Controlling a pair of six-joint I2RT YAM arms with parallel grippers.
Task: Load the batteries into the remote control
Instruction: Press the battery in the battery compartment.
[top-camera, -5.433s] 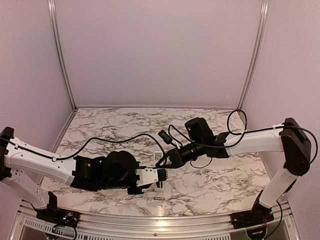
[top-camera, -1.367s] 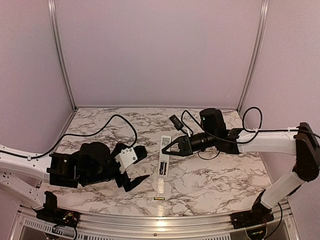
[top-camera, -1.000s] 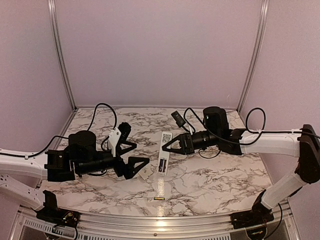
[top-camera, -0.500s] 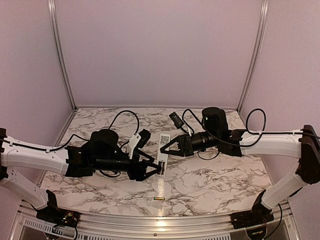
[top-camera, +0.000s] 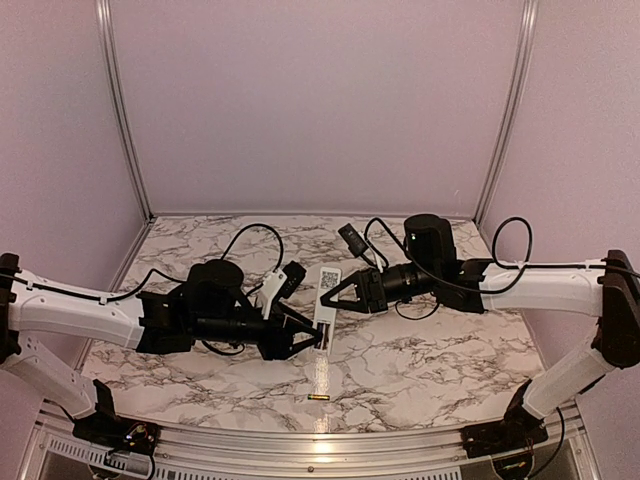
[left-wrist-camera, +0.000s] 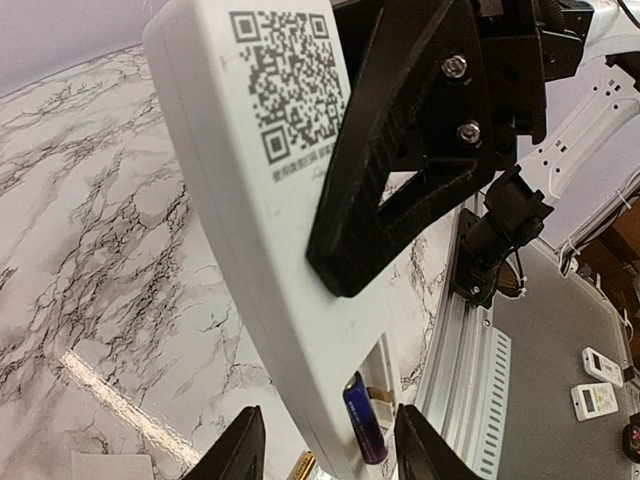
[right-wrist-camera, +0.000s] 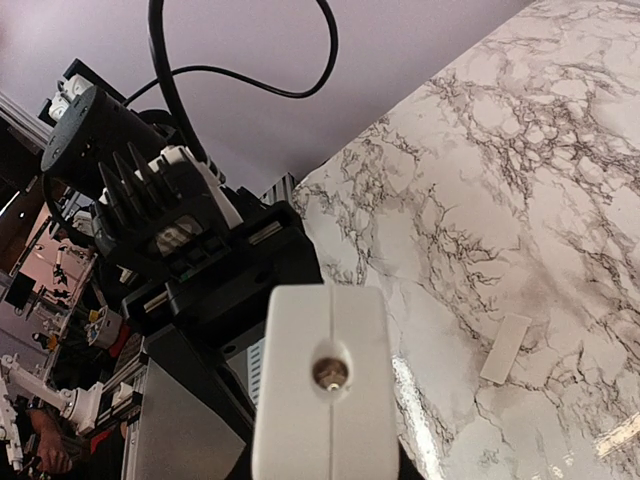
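Veined in grey, a white marble-patterned bench (top-camera: 430, 370) sits inside a booth of pale lilac walls (top-camera: 320, 100), framed by two aluminium posts (top-camera: 122, 110), with a metal rail (top-camera: 400, 445) along its near edge. A small flat white rectangular piece (right-wrist-camera: 505, 349) lies on the marble.

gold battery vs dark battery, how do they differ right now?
The gold battery lies loose on the marble table near the front edge; the dark battery sits in the remote control compartment. Gold touches no gripper; dark rides in the remote the right gripper holds. Both are small slim cylinders.
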